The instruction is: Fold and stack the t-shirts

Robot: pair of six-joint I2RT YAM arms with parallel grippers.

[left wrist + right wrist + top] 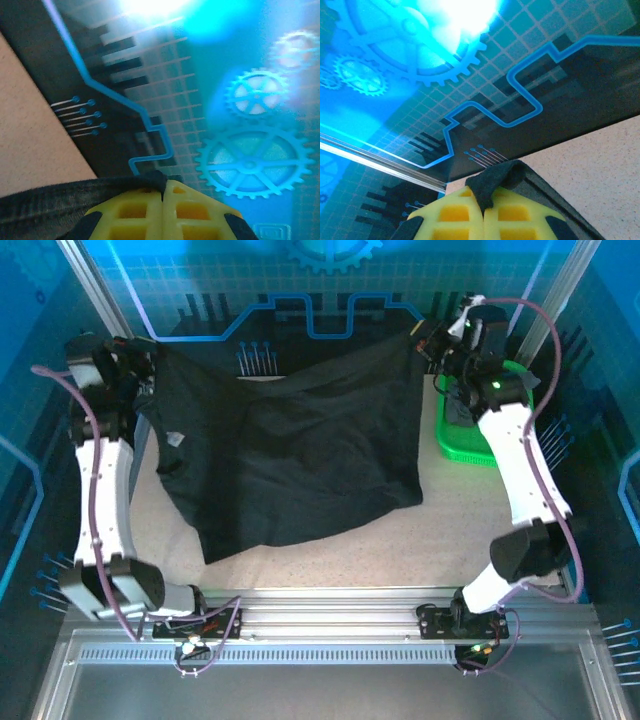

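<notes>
Left tool (163,189), right tool (483,202) — pinching t-shirt (300,460)

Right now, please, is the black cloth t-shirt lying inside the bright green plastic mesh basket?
No, the black t-shirt hangs stretched between both grippers above the table.

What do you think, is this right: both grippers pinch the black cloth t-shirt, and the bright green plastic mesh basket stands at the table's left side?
Only the side is wrong: the top external view shows the bright green plastic mesh basket at the table's right side.
</notes>
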